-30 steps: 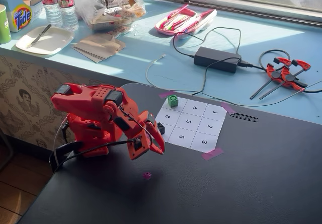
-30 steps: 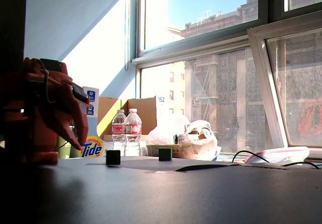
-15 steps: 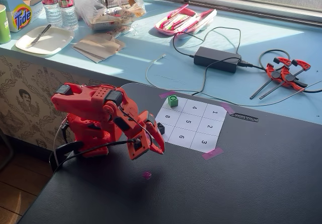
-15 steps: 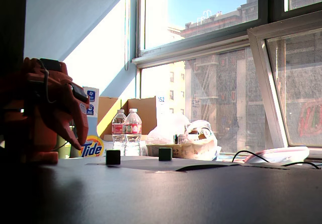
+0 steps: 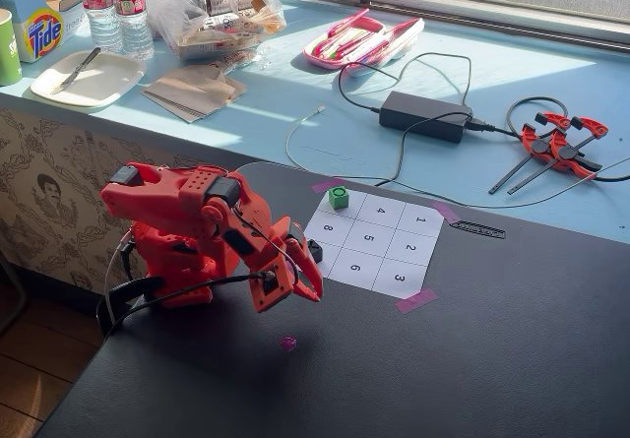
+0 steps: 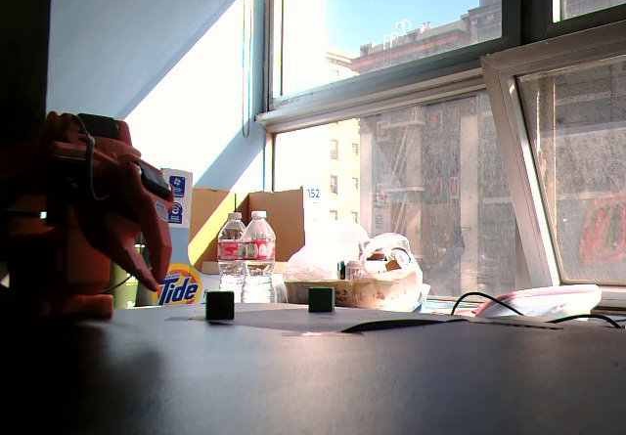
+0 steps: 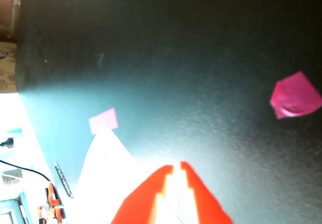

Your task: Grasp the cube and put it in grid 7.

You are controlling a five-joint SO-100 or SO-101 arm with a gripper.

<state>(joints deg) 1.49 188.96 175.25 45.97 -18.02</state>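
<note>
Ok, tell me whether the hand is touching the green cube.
Apart. A fixed view shows the hand hanging near the arm's base, with grid cells between it and the green cube.

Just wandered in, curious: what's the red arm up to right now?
Hand shut, empty, low by its base. Green cube sits in grid 7. Black cube beside the hand.

The green cube (image 5: 339,198) sits upright on grid 7 (image 5: 344,208), the grid's corner cell.

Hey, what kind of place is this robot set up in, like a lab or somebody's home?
Most likely a home or apartment by a city window. A Tide detergent box, water bottles and a plate sit on the sill ledge, and city buildings show outside.
</note>
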